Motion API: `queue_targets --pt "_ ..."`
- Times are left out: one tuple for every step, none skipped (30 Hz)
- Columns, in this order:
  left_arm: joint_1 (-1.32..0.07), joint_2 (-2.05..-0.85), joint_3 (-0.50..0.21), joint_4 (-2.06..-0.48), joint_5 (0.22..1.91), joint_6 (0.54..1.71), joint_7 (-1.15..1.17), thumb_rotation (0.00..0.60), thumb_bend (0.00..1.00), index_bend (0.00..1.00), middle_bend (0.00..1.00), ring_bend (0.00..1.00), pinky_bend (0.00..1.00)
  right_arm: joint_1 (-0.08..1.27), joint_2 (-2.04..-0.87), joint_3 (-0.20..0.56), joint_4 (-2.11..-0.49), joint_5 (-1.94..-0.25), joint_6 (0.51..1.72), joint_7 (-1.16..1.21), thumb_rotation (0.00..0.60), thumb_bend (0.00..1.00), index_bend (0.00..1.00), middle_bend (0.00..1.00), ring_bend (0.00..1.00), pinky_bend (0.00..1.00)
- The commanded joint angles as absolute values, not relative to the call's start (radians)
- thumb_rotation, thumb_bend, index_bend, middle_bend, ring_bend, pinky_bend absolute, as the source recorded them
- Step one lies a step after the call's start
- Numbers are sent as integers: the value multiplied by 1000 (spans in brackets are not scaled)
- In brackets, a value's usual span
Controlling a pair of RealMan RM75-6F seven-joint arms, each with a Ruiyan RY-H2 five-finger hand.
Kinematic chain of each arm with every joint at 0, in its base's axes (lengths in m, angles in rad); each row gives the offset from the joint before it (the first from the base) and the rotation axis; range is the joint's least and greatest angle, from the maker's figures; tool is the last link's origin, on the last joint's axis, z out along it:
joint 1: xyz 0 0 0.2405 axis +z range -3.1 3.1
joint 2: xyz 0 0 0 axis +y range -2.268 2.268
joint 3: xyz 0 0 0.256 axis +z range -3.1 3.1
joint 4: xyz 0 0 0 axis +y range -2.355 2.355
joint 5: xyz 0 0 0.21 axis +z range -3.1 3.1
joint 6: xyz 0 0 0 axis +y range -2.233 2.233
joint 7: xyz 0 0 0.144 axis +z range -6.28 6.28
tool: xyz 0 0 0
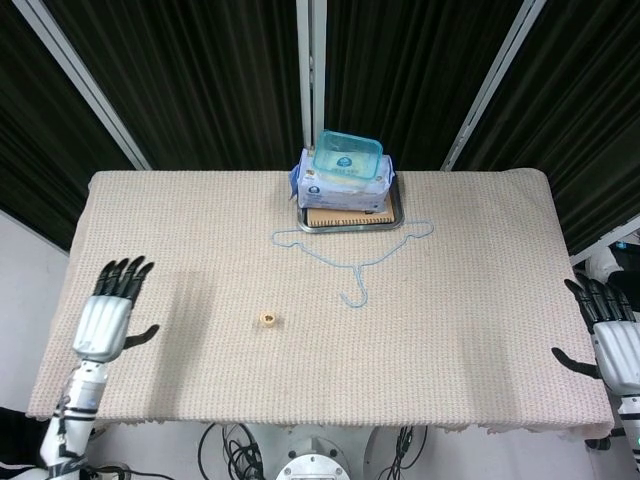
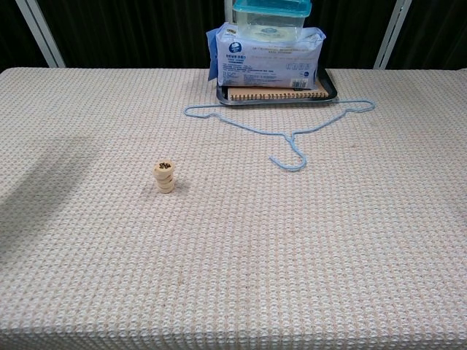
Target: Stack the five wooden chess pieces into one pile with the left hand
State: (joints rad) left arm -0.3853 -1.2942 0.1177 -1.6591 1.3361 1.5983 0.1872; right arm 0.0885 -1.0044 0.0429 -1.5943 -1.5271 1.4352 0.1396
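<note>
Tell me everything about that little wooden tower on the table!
The pile of chess pieces is a short, upright column of round, pale wooden discs, stacked neatly one on another. The top disc has dark markings on its face, too small to read. It stands alone on the beige woven tablecloth, left of the blue hanger's hook. Nothing touches it but the cloth; the left hand is far off at the table's edge.

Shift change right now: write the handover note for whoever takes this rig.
Left hand: empty, fingers spread, at the table's left edge, clear of the pile.
Right hand: empty, fingers apart, off the table's right edge.
Chess pieces: one upright pile on the cloth, left of the blue hanger; exact count not readable.
Done: stacking appears finished, no loose pieces visible.
Left: confirm the pile holds five, otherwise nothing.
</note>
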Motion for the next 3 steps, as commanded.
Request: queue_targets --pt "-300 -1243 155 -1599 1382 1649 90 600 136 76 24 0 0 95 -1009 42 -1604 -1522 1421 125 600 85 0 0 0 0" --pt "-290 -1237 157 -1593 1388 1648 76 600 136 77 24 0 0 98 -1010 41 -1605 -1521 1416 121 600 84 0 0 0 0" --pt "-281 -1233 160 -1587 1393 1645 63 600 136 76 24 0 0 100 -1011 40 -1606 -1520 1410 118 600 85 0 0 0 0"
